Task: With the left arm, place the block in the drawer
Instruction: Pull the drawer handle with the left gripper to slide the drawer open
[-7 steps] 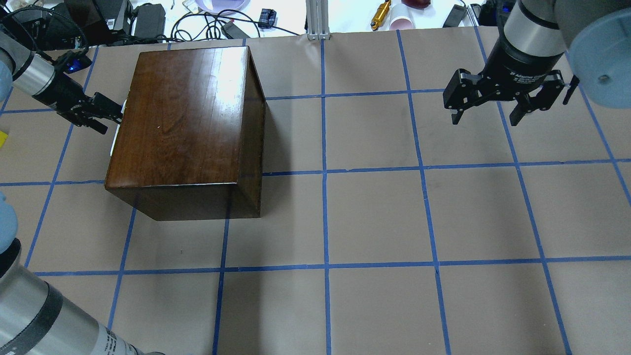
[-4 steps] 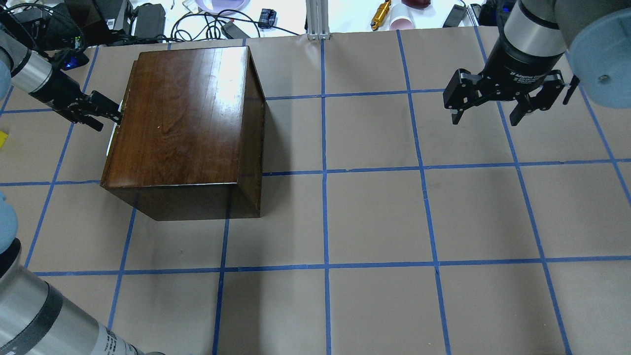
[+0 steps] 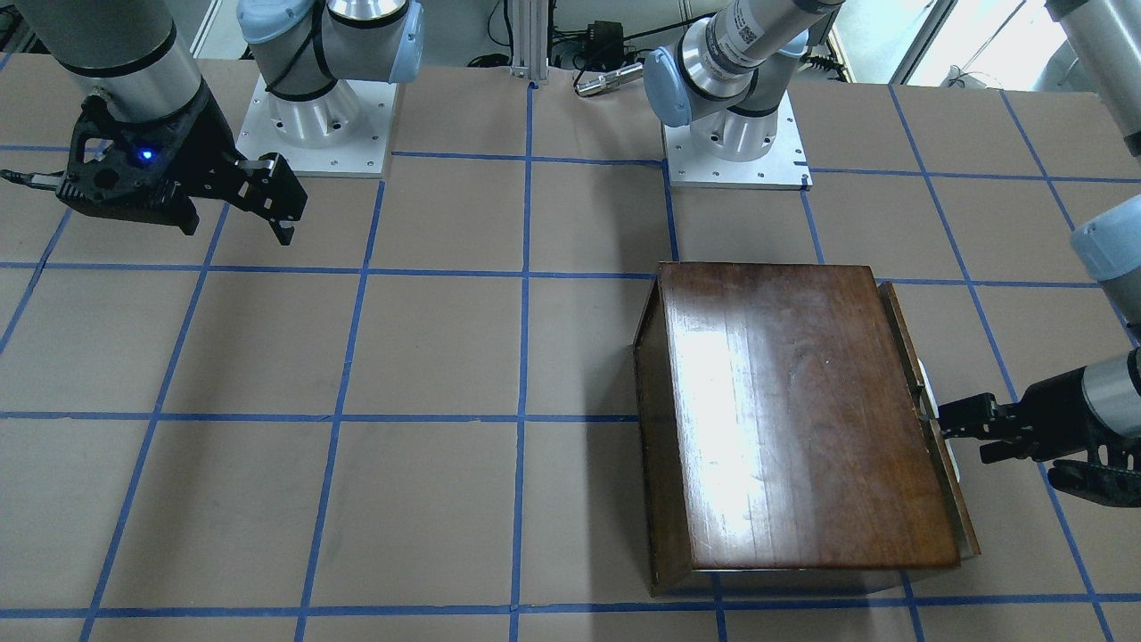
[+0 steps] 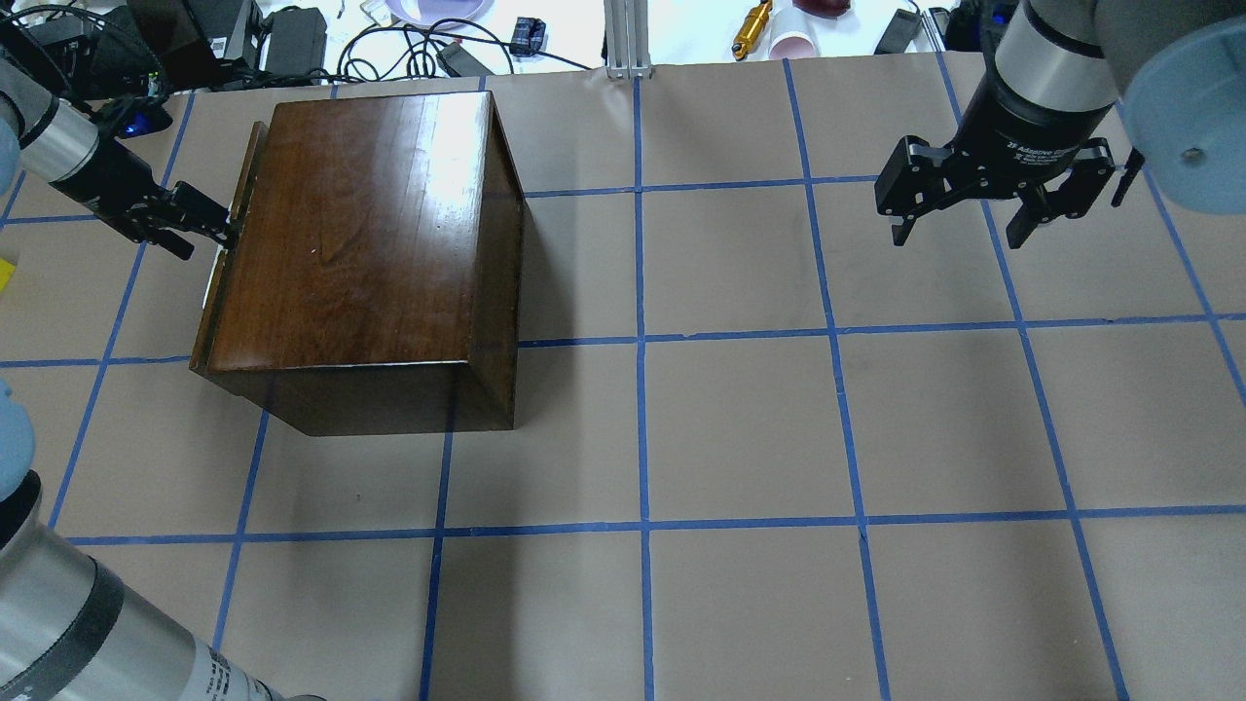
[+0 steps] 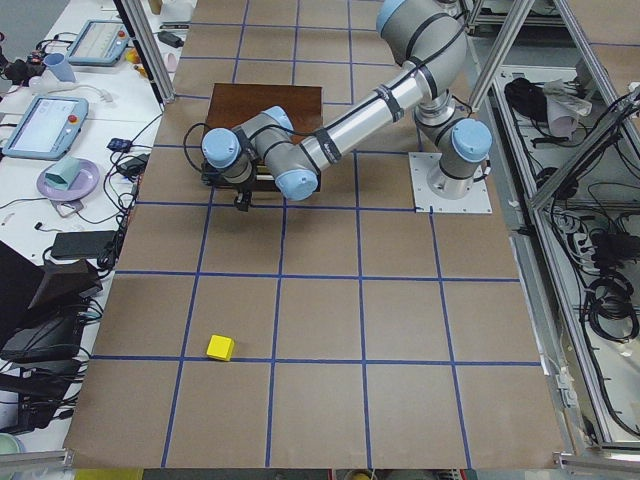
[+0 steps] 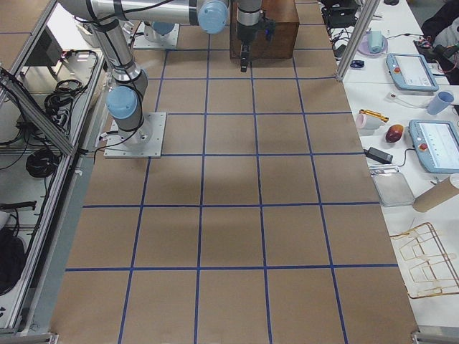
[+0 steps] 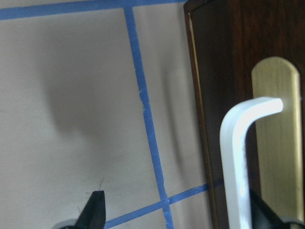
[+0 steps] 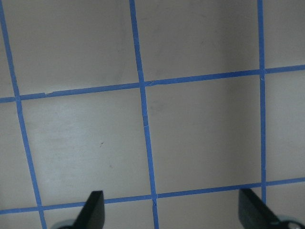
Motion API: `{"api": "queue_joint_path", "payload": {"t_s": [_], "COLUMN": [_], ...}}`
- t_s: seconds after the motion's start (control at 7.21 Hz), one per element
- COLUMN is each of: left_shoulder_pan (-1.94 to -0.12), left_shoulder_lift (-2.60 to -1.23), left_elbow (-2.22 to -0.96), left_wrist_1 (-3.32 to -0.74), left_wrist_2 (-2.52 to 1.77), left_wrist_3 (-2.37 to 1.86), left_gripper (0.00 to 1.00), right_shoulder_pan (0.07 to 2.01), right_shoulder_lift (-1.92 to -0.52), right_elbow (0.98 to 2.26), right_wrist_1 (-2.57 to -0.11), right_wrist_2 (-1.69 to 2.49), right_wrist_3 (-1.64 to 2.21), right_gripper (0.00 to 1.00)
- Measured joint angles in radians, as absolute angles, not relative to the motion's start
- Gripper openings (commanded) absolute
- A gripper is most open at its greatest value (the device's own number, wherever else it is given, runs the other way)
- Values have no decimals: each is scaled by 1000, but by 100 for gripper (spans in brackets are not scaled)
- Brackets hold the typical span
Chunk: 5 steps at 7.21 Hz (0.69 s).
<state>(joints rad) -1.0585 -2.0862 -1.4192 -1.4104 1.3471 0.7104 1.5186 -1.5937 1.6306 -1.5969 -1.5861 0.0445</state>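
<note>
The yellow block (image 5: 220, 347) lies on the table far from the box; only a sliver shows at the overhead view's left edge (image 4: 5, 274). The drawer (image 4: 220, 292) sticks out a little from the dark wooden box (image 4: 360, 234); its front also shows in the front view (image 3: 956, 508). My left gripper (image 4: 204, 239) is at the drawer front, jaws apart, with one finger by the pale handle (image 7: 233, 162) on its brass plate (image 7: 279, 143). My right gripper (image 4: 959, 234) hangs open and empty above the table, far from the box.
Cables, power bricks and small items lie beyond the table's far edge (image 4: 409, 39). Blue tape lines (image 4: 641, 341) grid the brown table. The right arm's base (image 3: 312, 125) and the left arm's base (image 3: 735, 152) stand at the robot's side.
The left gripper has moved away from the box, and the drawer front has slid out with it by a small amount. The right arm has not moved.
</note>
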Motion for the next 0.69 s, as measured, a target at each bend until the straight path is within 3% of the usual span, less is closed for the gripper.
{"api": "queue_joint_path", "payload": {"t_s": [0.69], "left_shoulder_pan": [-1058], "left_shoulder_lift": [-2083], "left_elbow": [-1418], "left_wrist_1": [-1413], "left_wrist_2": [1354], "left_wrist_3": [743], "left_gripper": [100], "right_shoulder_pan": [1518], "right_shoulder_lift": [-1594], "right_elbow": [1631], "right_wrist_1": [-1597], "right_wrist_2": [-1586], "right_wrist_3": [45], "right_gripper": [100]}}
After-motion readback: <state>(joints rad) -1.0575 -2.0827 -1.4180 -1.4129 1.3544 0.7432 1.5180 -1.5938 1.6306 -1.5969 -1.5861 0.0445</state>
